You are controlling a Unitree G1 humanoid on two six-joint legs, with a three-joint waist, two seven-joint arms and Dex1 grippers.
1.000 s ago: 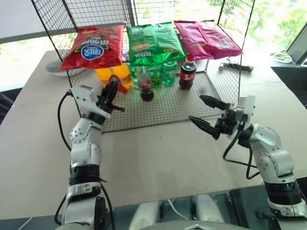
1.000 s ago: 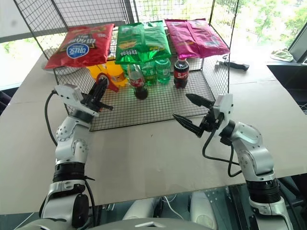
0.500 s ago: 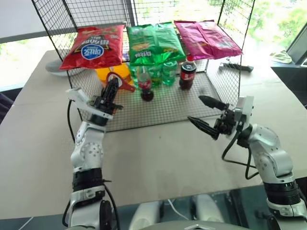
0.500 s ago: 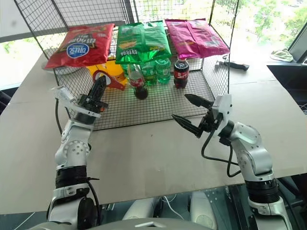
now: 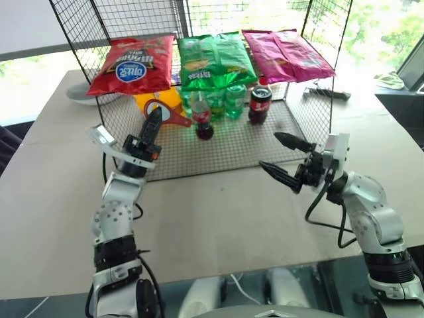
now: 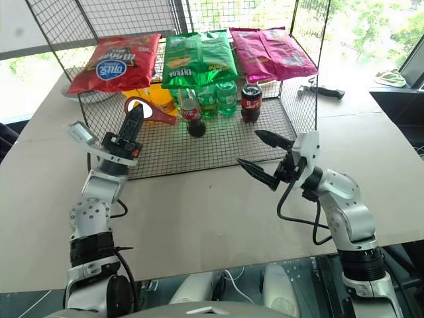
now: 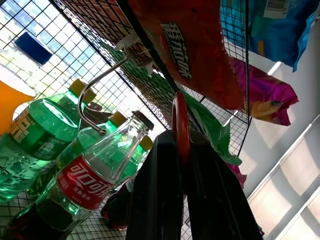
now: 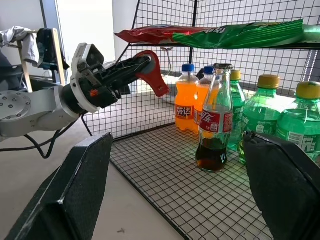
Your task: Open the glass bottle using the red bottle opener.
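Head view: left gripper (image 5: 154, 119) is clamping the opener (image 5: 167, 112) up by the rack (image 5: 218, 142), bottle (image 5: 201, 117) sitting inside, right gripper (image 5: 286, 159) hanging released. Left wrist view's catching the bottle's cap on. Right wrist view's showing orange bottles (image 8: 185, 103) behind it.

A mock shop display set up in a lab or office. A black wire rack (image 5: 218, 142) stands on a plain beige tabletop (image 5: 218, 218), with crisp bags (image 5: 213, 58) laid on its top shelf and drink bottles (image 5: 225, 99) lined up beneath. Large windows (image 5: 391, 26) behind look out on green trees.
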